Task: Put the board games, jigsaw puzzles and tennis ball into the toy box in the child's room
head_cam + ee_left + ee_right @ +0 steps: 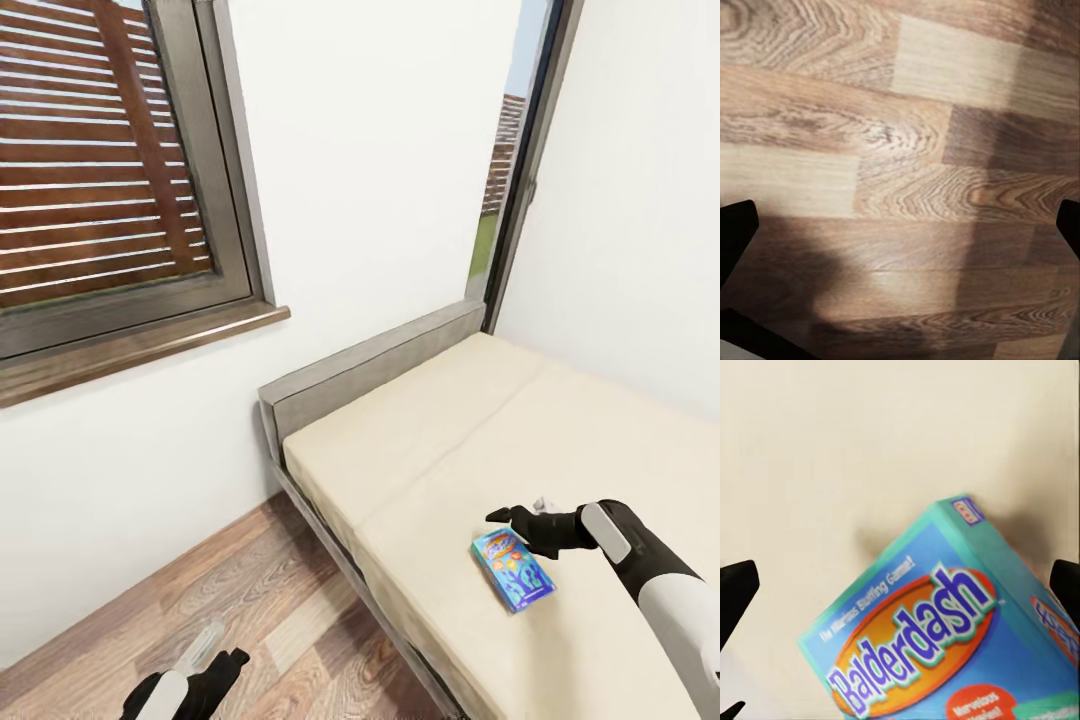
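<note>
A blue board game (512,569) printed "Balderdash" lies flat on the cream bed (480,440), toward the mattress edge at about 5 o'clock in the head view. The right gripper (515,520) hovers just above its far end, fingers (736,589) spread wide and holding nothing. The left gripper (225,668) hangs low over the wood plank floor (900,150), fingers apart, empty

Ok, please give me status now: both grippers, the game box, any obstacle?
Right gripper open above blue board game on bed. Left gripper open, low over floor. No obstacle seen.
</note>
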You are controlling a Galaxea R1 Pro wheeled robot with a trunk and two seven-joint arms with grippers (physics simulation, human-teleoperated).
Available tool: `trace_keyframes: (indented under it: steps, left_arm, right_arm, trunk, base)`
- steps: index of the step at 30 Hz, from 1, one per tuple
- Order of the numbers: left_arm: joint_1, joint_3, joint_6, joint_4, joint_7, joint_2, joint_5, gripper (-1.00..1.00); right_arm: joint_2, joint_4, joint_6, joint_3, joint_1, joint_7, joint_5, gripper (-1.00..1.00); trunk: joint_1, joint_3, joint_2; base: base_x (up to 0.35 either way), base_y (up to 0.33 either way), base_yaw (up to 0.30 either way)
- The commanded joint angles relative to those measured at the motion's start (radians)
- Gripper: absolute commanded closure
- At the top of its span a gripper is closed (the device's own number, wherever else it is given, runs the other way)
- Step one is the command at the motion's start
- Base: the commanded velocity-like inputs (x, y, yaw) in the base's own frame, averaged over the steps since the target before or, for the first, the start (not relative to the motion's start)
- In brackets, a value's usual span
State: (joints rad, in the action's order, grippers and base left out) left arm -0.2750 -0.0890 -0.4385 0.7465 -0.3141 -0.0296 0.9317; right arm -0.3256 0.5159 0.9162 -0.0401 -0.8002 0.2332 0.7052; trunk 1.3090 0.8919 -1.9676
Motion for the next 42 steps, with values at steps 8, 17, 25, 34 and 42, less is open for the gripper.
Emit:
trace_keyframes:
  steps: [8,17,25,34,42]
  left_arm:
    - [0.000,0.000,-0.001,0.002,-0.008,0.002,0.004,-1.00]
    - [0.000,0.000,-0.002,0.002,-0.008,0.001,0.003,-1.00]
    - [0.000,0.001,-0.001,0.002,-0.008,0.002,0.002,-1.00]
    - [0.000,0.001,-0.001,0.002,-0.008,0.001,0.002,-1.00]
    - [0.000,0.002,-0.001,0.002,-0.008,0.001,0.002,-1.00]
  right_arm:
    - [-0.001,0.000,0.001,-0.005,0.000,0.006,-0.020,-1.00]
    - [-0.001,0.000,0.001,-0.006,0.000,0.006,-0.020,-1.00]
    - [-0.001,0.000,0.001,-0.006,0.000,0.006,-0.020,-1.00]
    - [-0.001,0.001,0.001,-0.006,0.000,0.006,-0.020,-1.00]
    - [-0.001,0.001,0.001,-0.008,0.000,0.005,-0.020,-1.00]
  trunk:
    - [0.000,0.001,0.000]
    - [0.000,0.001,0.000]
    - [0.000,0.001,0.000]
    - [0.000,0.001,0.000]
    - [0.000,0.001,0.000]
  base:
    - [-0.080,0.000,0.001]
    - [-0.015,0.000,0.000]
    - [-0.003,0.000,0.000]
    - [-0.027,-0.024,0.000]
    - [-0.140,-0.132,0.000]
